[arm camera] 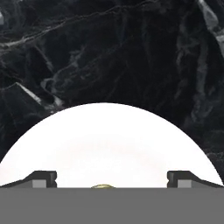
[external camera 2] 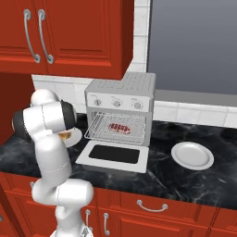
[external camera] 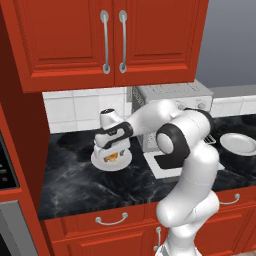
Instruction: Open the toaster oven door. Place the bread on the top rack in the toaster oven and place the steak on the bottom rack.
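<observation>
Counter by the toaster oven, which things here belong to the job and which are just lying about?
Job: toaster oven, its open door, steak on a rack, bread on its plate, open gripper over it.
Lying about: empty plate, upper cabinets.

black white-veined marble counter (external camera: 75,180), red cabinets (external camera: 65,40), white plate (arm camera: 109,140) under a golden-brown bread (external camera: 111,158), red-pink steak (external camera 2: 119,127) in the silver-grey toaster oven (external camera 2: 121,95)

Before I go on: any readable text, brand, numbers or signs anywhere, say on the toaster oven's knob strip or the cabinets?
None can be read.
Toaster oven knob strip: marks around the three knobs, too small and blurred to read.
Cabinet doors, counter, plates: no text or signs.
</observation>
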Robot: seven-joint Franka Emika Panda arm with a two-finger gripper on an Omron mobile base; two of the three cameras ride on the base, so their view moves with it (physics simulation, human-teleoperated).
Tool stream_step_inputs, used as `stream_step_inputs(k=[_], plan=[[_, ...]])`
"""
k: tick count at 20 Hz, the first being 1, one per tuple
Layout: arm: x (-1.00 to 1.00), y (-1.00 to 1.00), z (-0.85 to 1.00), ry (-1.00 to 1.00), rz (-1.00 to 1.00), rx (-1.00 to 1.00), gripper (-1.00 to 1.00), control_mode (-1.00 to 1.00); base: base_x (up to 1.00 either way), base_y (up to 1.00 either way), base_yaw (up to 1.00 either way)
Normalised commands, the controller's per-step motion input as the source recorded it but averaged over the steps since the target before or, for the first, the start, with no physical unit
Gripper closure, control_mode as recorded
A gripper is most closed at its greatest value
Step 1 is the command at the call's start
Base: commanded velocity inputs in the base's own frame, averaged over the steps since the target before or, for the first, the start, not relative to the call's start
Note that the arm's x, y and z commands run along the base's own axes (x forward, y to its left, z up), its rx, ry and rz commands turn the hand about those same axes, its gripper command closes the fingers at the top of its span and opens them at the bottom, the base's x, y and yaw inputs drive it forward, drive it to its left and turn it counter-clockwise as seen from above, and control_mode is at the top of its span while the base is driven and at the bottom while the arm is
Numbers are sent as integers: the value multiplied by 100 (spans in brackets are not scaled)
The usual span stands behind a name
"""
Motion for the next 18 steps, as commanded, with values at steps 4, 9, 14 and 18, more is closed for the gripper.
stream_step_inputs(k=[4,9,14,18], plan=[[30,3,-27,0,12,0,-100,-100,0,0,0],[30,10,-24,0,5,0,-100,-100,0,0,0],[27,5,-12,0,0,0,-100,-100,0,0,0],[7,0,-6,0,0,0,100,-100,0,0,0]])
